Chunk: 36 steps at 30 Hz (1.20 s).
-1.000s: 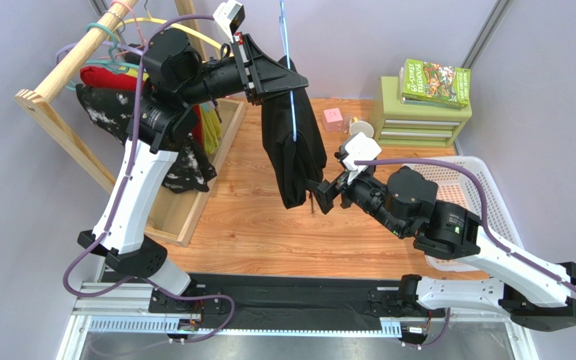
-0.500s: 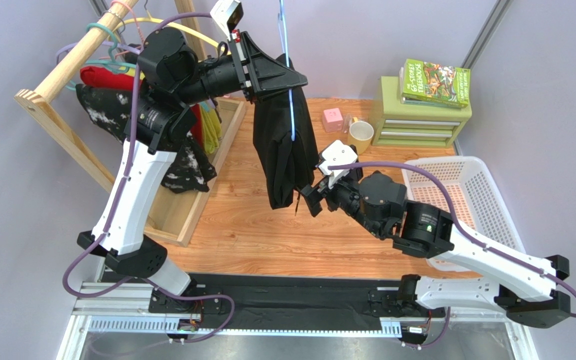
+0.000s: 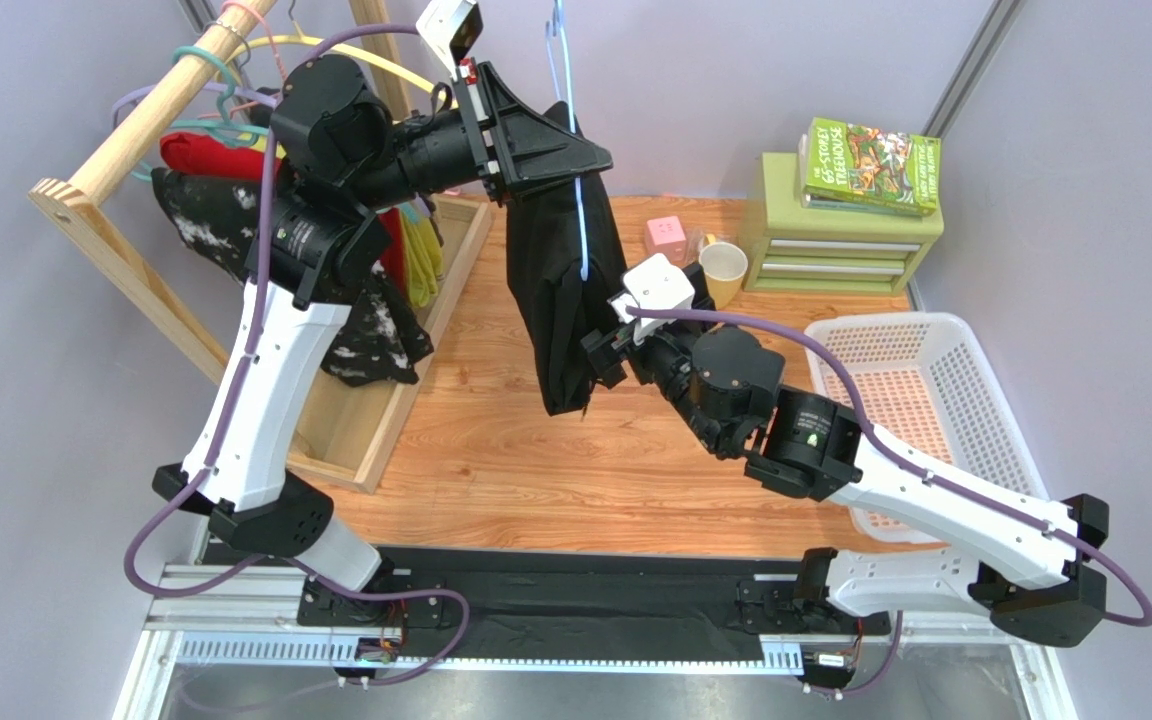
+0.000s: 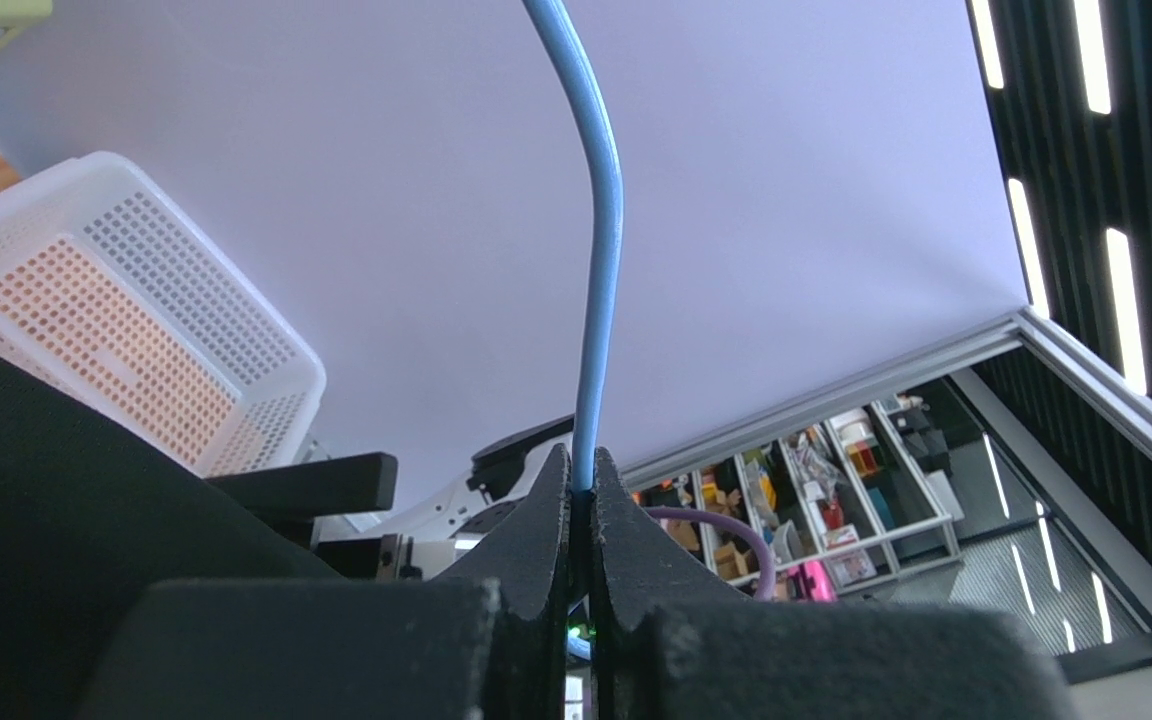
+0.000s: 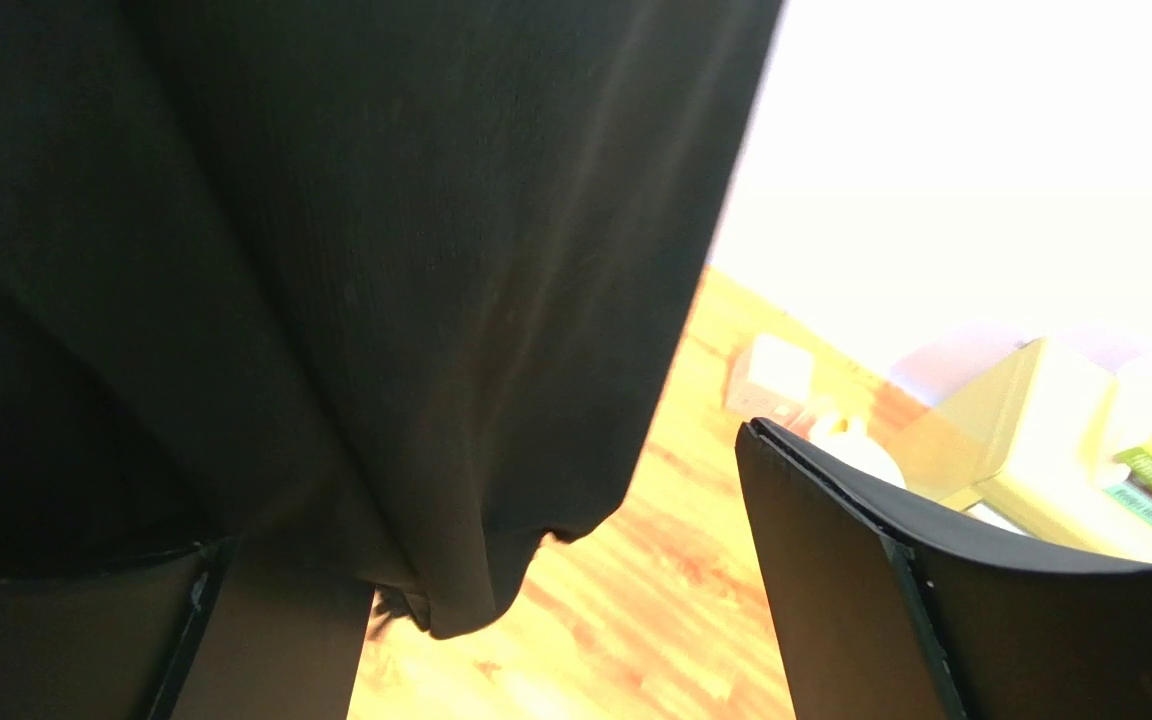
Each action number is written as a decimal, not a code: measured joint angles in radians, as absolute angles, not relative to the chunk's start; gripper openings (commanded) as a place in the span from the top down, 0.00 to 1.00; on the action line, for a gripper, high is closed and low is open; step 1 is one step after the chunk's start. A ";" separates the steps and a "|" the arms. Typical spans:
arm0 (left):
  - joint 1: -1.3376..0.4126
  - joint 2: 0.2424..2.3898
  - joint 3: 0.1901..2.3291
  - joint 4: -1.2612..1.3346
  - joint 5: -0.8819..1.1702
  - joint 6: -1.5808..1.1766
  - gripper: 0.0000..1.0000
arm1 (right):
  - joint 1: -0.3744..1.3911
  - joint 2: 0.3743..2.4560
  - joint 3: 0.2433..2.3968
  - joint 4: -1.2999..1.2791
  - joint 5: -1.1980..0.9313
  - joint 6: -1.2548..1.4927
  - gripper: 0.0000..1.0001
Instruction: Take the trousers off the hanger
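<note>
The left gripper [image 4: 582, 488] pinches the hanger [image 4: 599, 270] up high. The trousers [image 3: 552, 300] hang from it over the table [image 3: 537, 465]. The right gripper [image 3: 599, 357] is wide open at their bottom (no grab yet). Next: squeeze, pull off.

The wooden table [image 3: 537, 465] is carrying a clothes rack [image 3: 102, 225], pink block [image 3: 666, 233], cup [image 3: 720, 270], green drawers [image 3: 838, 240] — and a white basket [image 3: 898, 320].

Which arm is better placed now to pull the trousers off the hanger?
The right. The right fingers, open, flank the lower edge of the trousers. The left fingers are shut on the hanger, holding it up, so they probably cannot leave it.
</note>
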<state>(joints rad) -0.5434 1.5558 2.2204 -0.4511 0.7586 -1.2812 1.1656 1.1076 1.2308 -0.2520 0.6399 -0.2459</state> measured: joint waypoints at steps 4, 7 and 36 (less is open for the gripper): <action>-0.542 1.538 2.203 -0.436 0.759 -1.281 1.00 | 1.155 1.106 1.254 -0.222 0.633 -0.272 0.13; -0.542 1.521 2.189 -0.427 0.759 -1.282 1.00 | 1.150 1.106 1.278 -0.200 0.622 -0.291 0.12; -0.542 1.500 2.185 -0.362 0.863 -1.364 1.00 | 1.063 1.005 1.336 -0.283 0.230 -0.091 0.09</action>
<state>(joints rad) -0.5419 1.5002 2.1849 -0.3622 0.8631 -1.3640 1.0634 1.0046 1.3361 -0.2832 0.2298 -0.0910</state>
